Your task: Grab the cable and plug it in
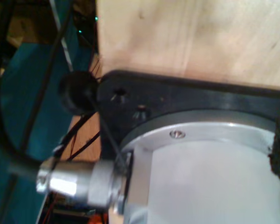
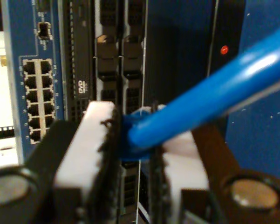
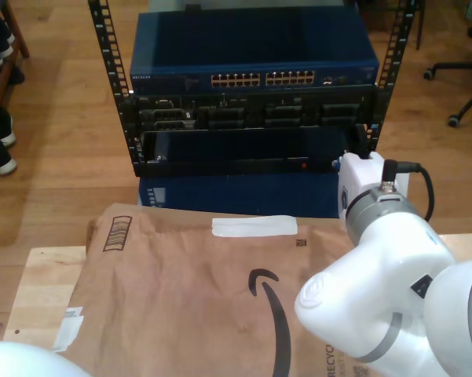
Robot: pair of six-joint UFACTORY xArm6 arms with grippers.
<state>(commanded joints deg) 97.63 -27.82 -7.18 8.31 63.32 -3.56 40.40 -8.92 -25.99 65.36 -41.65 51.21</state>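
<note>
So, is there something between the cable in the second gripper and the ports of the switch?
Nothing visible. My second gripper is shut on the blue cable, facing the rack; the port block lies open to view, off to one side.

cable (image 2: 214,95): thin, bright blue, glossy jacket. One end pinched between the white pads (image 2: 91,140) of my second claw (image 2: 133,154), the run slanting up and away toward the camera; plug tip hidden behind the pads, pointing at the rack gear

Prob. office/lab: server rack (image 3: 251,102), office chair (image 3: 455,71).
</note>
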